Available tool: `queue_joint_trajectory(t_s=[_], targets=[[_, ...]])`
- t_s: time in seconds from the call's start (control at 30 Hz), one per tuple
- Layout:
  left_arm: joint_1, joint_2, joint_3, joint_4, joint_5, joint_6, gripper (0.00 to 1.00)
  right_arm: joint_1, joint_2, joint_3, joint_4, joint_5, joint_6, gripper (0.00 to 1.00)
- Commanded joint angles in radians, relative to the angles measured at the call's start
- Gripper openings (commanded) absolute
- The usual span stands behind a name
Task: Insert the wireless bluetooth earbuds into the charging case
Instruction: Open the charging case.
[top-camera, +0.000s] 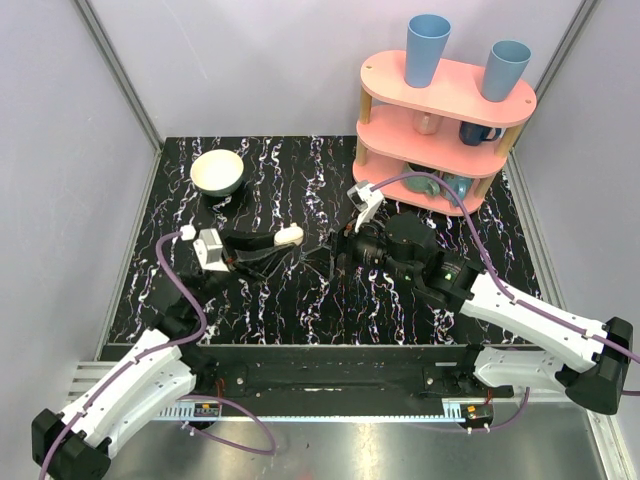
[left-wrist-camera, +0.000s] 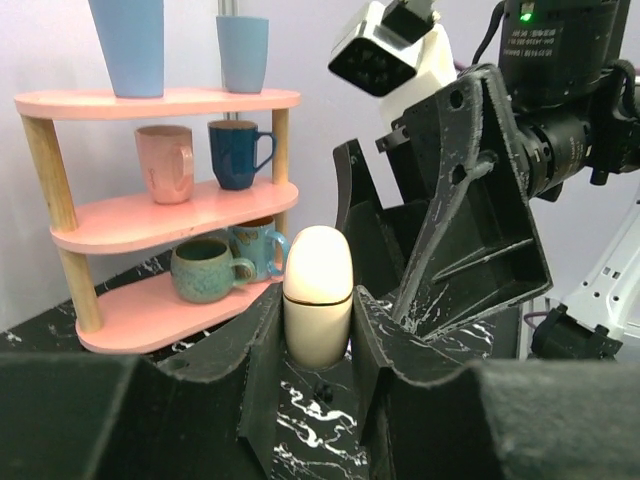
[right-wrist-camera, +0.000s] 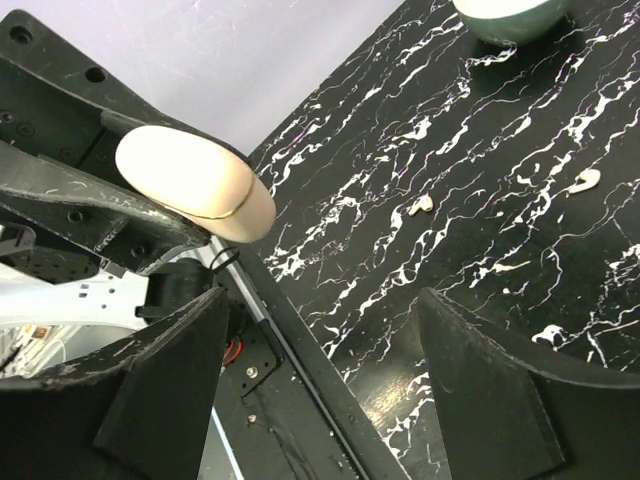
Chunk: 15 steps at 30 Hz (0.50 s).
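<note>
My left gripper (top-camera: 282, 240) is shut on the charging case (top-camera: 290, 236), a cream closed capsule held above the black marbled table. In the left wrist view the case (left-wrist-camera: 318, 262) stands upright between my fingers (left-wrist-camera: 262, 330), seam line closed. My right gripper (top-camera: 335, 252) is open and empty, facing the case from the right, a short way off. In the right wrist view the case (right-wrist-camera: 190, 180) is at upper left. Two tiny cream earbuds lie apart on the table, one (right-wrist-camera: 421, 204) nearer and one (right-wrist-camera: 585, 181) further right. I cannot pick them out in the top view.
A cream bowl (top-camera: 218, 172) stands at the table's back left, also in the right wrist view (right-wrist-camera: 510, 18). A pink three-tier shelf (top-camera: 440, 130) with cups and mugs stands at the back right and shows in the left wrist view (left-wrist-camera: 180, 215).
</note>
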Motion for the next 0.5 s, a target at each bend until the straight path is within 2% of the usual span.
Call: queue_joint_trajectory(t_s=[0.0, 0.23, 0.47], targets=[[-0.001, 0.017, 0.052, -0.077, 0.031, -0.017, 0.0, 0.007, -0.017, 0.043, -0.004, -0.009, -0.096, 0.83], [-0.002, 0.008, 0.038, -0.088, 0.067, 0.038, 0.0, 0.007, -0.018, 0.047, 0.017, -0.003, -0.104, 0.83], [-0.001, -0.018, -0.011, -0.017, 0.116, 0.062, 0.0, 0.007, -0.034, 0.026, 0.06, 0.018, -0.094, 0.83]])
